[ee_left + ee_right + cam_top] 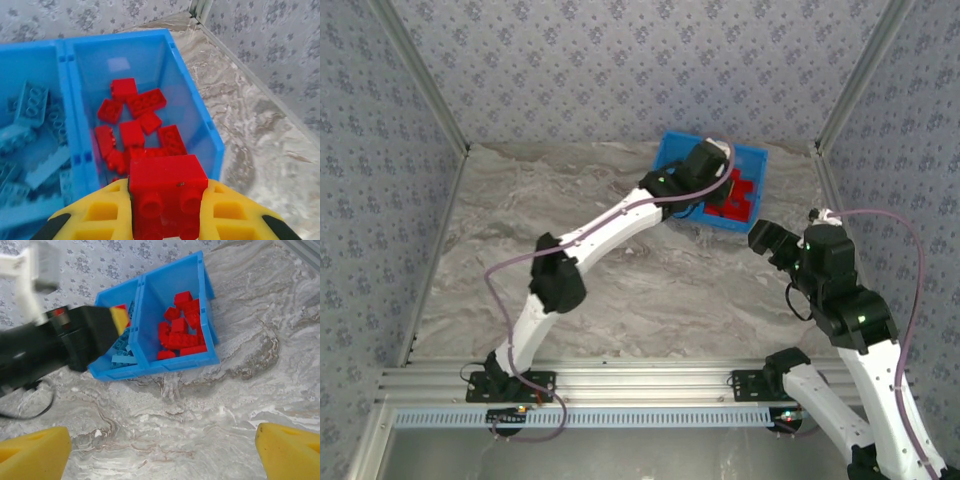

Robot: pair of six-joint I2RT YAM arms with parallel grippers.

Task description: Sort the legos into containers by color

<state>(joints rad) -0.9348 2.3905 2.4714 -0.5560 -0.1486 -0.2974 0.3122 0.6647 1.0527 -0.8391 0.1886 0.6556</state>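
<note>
one red lego [167, 175] in left end effector [167, 202] above blue bin [115, 38]

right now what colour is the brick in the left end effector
Red brick, clearest in the left wrist view.

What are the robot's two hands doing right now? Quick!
Left gripper: closed, holding a red lego.
Right gripper: open, holding nothing.

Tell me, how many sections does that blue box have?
2, side by side: the left section holds light blue bricks, the right section holds red bricks. No further section seems hidden.
</note>
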